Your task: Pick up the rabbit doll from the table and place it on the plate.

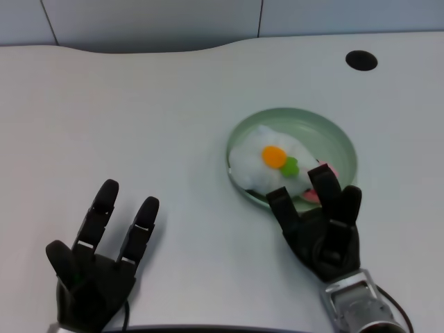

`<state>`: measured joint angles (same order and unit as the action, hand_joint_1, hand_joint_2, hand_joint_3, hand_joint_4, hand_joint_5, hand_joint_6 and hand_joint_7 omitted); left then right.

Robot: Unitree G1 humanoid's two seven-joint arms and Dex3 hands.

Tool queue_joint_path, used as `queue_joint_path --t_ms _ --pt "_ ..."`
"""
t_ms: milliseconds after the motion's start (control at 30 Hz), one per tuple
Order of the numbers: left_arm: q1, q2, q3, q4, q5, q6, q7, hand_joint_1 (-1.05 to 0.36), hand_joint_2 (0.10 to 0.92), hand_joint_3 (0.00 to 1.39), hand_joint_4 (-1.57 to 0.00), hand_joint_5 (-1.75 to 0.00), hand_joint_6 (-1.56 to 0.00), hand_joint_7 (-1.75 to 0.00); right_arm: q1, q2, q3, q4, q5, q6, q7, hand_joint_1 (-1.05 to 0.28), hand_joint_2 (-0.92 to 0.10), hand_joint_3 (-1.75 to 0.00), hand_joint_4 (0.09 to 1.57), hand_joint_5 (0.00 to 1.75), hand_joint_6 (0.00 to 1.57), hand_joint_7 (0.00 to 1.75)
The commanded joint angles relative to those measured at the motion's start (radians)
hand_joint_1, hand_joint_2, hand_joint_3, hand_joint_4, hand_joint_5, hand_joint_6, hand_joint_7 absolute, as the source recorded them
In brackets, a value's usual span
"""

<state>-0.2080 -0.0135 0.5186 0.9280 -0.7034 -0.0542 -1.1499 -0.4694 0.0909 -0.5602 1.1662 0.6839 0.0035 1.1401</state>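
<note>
The white rabbit doll [267, 165], with an orange and green patch on it, lies in the pale green plate [340, 142] right of the table's middle. My left hand [97, 267] rests low at the near left, fingers spread and pointing away from me, holding nothing and well apart from the plate. My right hand [325, 225] stands at the plate's near rim, its fingertips reaching over the doll's pink part.
A black round hole [361, 60] sits in the white table [139, 125] at the far right. The table's curved far edge runs along the top, with grey wall panels behind it.
</note>
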Motion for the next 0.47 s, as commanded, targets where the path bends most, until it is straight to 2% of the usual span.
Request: queue_joint_path --t_ms 33,67,200,267,333,367,400,467 --pt "0.027 -0.024 0.003 0.042 0.012 -0.03 0.015 -1.05 0.921 0.55 0.0 0.0 0.0 0.0 0.028 -0.004 -0.005 0.037 -0.008 0.02 0.025 -0.46 -0.9 -0.02 0.93 1.75 0.74 1.75" --pt "0.025 -0.026 0.003 0.048 0.012 -0.038 0.014 -1.05 0.921 0.54 0.0 0.0 0.0 0.0 0.026 -0.005 -0.006 0.04 -0.01 0.023 0.029 -0.46 -0.9 -0.02 0.93 1.75 0.74 1.75" --pt "-0.004 -0.021 0.004 0.084 0.017 -0.064 0.011 -1.05 0.921 0.51 0.0 0.0 0.0 0.0 0.019 -0.008 -0.012 0.045 -0.015 0.02 0.015 -0.45 -0.89 -0.01 0.93 1.75 0.76 1.75" --pt "-0.018 -0.023 0.001 0.095 0.025 -0.09 0.03 -1.05 0.921 0.52 -0.04 -0.02 0.0 0.0 0.018 -0.004 -0.018 0.045 -0.013 0.003 0.009 -0.46 -0.89 -0.02 0.92 1.75 0.75 1.75" --pt "-0.031 -0.024 -0.004 0.107 0.039 -0.121 0.047 -1.05 0.921 0.54 -0.08 -0.04 -0.01 0.0 0.019 -0.002 -0.019 0.043 -0.019 -0.023 -0.004 -0.48 -0.9 -0.02 0.92 1.75 0.73 1.75" --pt "-0.037 -0.023 -0.007 0.107 0.043 -0.126 0.052 -1.05 0.921 0.54 -0.11 -0.06 -0.02 -0.01 0.017 -0.004 -0.018 0.043 -0.022 -0.03 -0.003 -0.48 -0.91 -0.02 0.92 1.75 0.73 1.75" --pt "-0.041 -0.023 -0.01 0.108 0.046 -0.129 0.055 -1.05 0.921 0.54 -0.12 -0.06 -0.03 -0.01 0.016 -0.005 -0.018 0.044 -0.024 -0.035 -0.001 -0.48 -0.91 -0.03 0.91 1.75 0.72 1.75" --pt "-0.038 -0.025 -0.023 0.069 0.049 -0.115 0.057 -1.05 0.921 0.55 -0.12 -0.07 -0.03 -0.01 0.009 -0.006 -0.022 0.05 -0.021 -0.026 -0.003 -0.47 -0.91 -0.03 0.91 1.75 0.71 1.75"
